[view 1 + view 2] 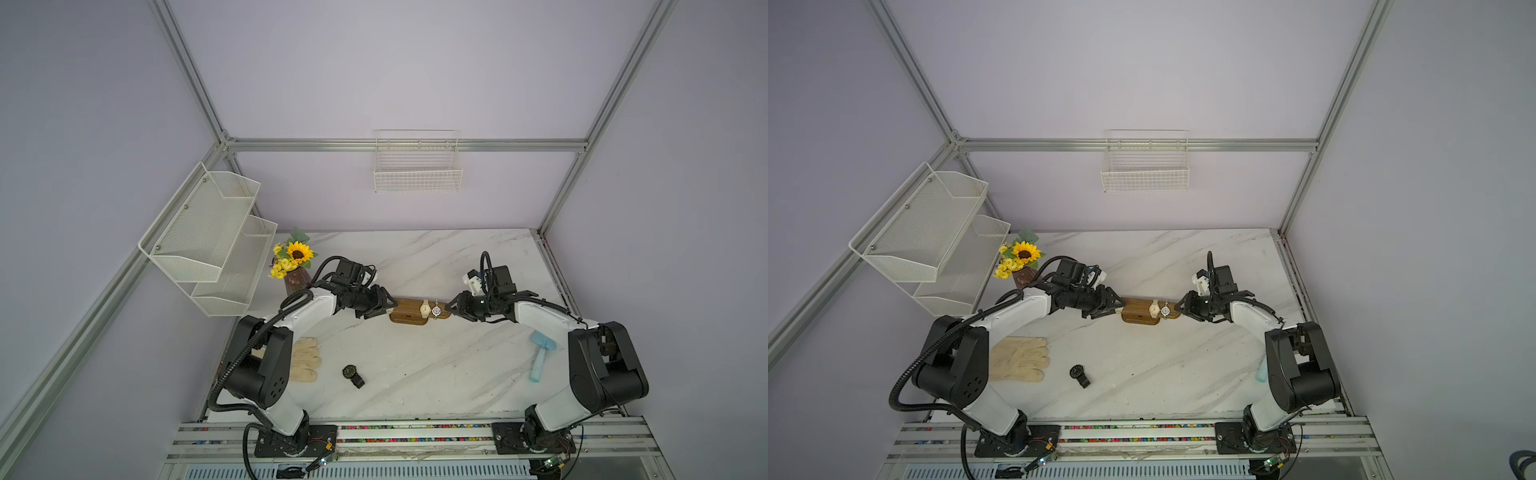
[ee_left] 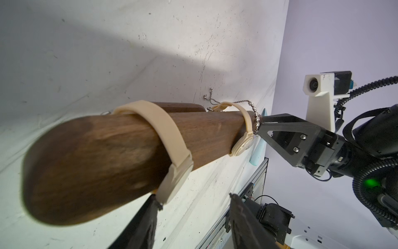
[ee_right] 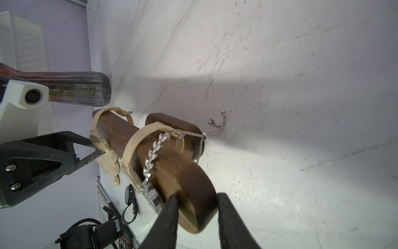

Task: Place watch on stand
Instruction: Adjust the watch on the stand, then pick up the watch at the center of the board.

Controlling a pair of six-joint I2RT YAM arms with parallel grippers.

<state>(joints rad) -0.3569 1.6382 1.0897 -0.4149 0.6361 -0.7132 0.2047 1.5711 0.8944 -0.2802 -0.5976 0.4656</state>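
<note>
The brown wooden stand (image 1: 409, 311) (image 1: 1138, 311) stands mid-table in both top views. A cream-strapped watch (image 2: 172, 151) (image 3: 98, 138) circles the bar near its left end. A second cream watch (image 1: 424, 308) (image 2: 242, 140) and a silver chain watch (image 1: 436, 310) (image 3: 151, 159) sit nearer the right end. My left gripper (image 1: 390, 308) (image 2: 193, 200) is open at the left end, one fingertip (image 2: 156, 201) touching the first watch's case. My right gripper (image 1: 449, 309) (image 3: 197, 200) is part open around the bar's right end. A black watch (image 1: 353, 375) (image 1: 1079, 375) lies on the table in front.
A sunflower vase (image 1: 297, 266) stands behind the left arm, and cream gloves (image 1: 1017, 359) lie beside its base. There is a light blue brush (image 1: 540, 353) by the right arm. A white mesh shelf (image 1: 208, 237) and a wire basket (image 1: 417, 166) hang on the walls.
</note>
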